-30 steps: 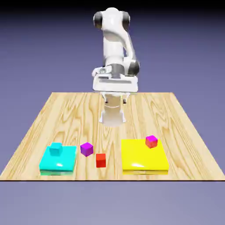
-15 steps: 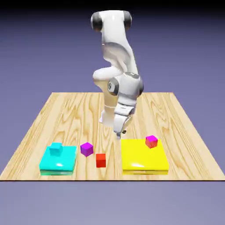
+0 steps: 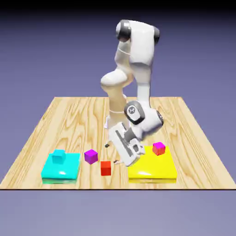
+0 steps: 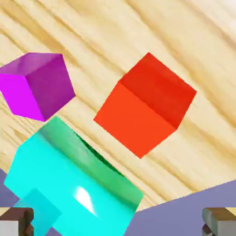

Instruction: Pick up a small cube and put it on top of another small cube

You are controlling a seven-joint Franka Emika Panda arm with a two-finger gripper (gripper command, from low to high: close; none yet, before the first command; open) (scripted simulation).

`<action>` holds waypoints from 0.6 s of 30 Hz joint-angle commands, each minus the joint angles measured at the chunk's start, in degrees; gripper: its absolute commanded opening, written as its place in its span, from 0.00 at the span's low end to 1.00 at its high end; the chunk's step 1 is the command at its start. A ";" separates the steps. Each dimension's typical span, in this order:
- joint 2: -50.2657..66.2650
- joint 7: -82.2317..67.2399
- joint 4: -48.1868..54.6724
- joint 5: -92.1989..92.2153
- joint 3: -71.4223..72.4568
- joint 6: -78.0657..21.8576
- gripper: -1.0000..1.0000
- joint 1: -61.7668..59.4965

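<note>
The small cube (image 3: 91, 156) is violet-purple and rests on the wooden table between the cyan slab and the red cube (image 3: 106, 168). In the hand view the small cube (image 4: 37, 85) lies upper left and the red cube (image 4: 145, 103) fills the middle. My gripper (image 3: 111, 154) hangs low and tilted beside the red cube, on the exterior view's right of the small cube. It touches neither. Both grey fingertips (image 4: 16, 221) show far apart at the hand view's bottom edge. My gripper (image 4: 118, 224) is open with nothing between its fingers.
A flat cyan slab (image 3: 64, 169) carries a small cyan cube (image 3: 58, 156) at the front left; the slab (image 4: 69, 179) also shows in the hand view. A yellow slab (image 3: 154, 169) at the front right bears a pinkish-magenta cube (image 3: 158, 148). The table's front edge (image 3: 118, 188) is close.
The arm has swung down and forward, toward the exterior view's right. The hand dropped from high above the table to just beside the red cube and tilted over. The jaws stayed open.
</note>
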 commanded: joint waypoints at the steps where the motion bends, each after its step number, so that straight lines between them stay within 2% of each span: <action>1: 1.38 -2.50 0.10 -1.82 -0.91 -0.84 0.50 1.34; 12: 16.59 -29.90 1.18 -21.84 -10.96 -10.01 0.50 16.05; 18: 20.68 -44.79 -6.96 -35.67 -9.48 -7.67 0.50 18.71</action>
